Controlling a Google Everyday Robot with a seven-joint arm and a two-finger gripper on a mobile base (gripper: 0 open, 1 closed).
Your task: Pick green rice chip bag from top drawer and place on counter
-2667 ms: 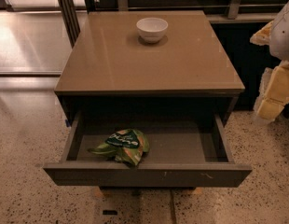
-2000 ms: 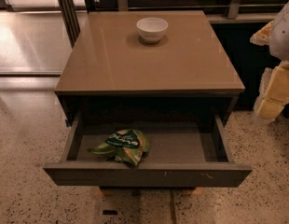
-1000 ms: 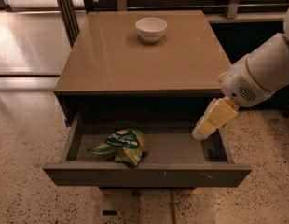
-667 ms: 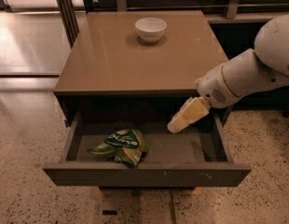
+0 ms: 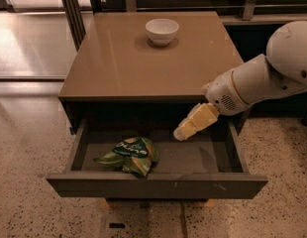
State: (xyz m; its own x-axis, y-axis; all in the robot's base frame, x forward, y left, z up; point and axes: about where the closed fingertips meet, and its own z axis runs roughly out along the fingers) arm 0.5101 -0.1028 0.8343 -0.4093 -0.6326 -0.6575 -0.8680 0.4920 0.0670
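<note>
The bag (image 5: 129, 155) lies in the drawer's (image 5: 158, 185) left half, untouched. My gripper (image 5: 187, 129) hangs over the right half, holding nothing; how open, I cannot tell. This is the reach, I judge; next calls for going left and down onto the bag.

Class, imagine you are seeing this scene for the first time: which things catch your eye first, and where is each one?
The big white robot arm enters from the right, its yellowish tool hanging over the right part of the open top drawer. A crumpled green rice chip bag lies in the drawer's left half, apart from the tool. A white bowl stands near the back of the glossy brown counter.
</note>
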